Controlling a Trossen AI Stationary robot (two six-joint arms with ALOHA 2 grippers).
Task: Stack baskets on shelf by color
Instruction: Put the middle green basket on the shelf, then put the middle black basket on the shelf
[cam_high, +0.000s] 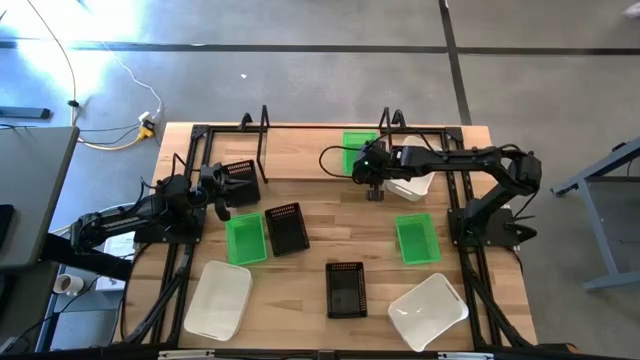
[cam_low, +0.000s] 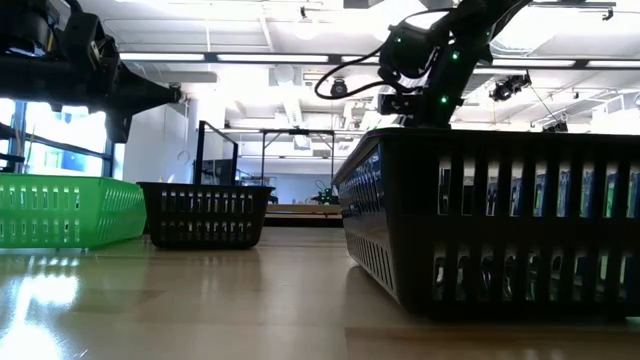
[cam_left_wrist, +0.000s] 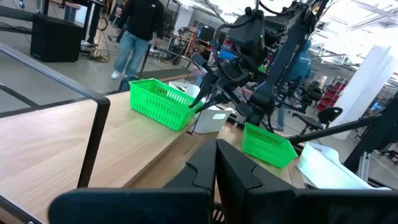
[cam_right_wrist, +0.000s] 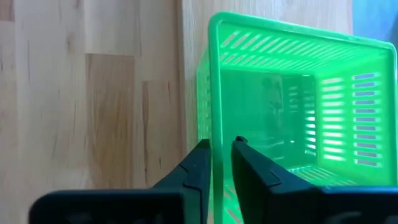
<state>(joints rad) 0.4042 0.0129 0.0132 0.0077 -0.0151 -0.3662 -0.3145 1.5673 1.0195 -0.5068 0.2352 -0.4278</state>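
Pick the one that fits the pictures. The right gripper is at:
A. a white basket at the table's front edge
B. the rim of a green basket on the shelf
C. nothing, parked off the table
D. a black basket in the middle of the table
B: the right wrist view shows the right gripper straddling the near wall of the green basket, and the high view puts it over that basket on the shelf at the back.

I see a green basket (cam_high: 358, 152) on the shelf (cam_high: 300, 135) at the back. Two more green ones (cam_high: 245, 238) (cam_high: 416, 238), three black (cam_high: 345, 289) and three white (cam_high: 218, 298) sit upright around the table.
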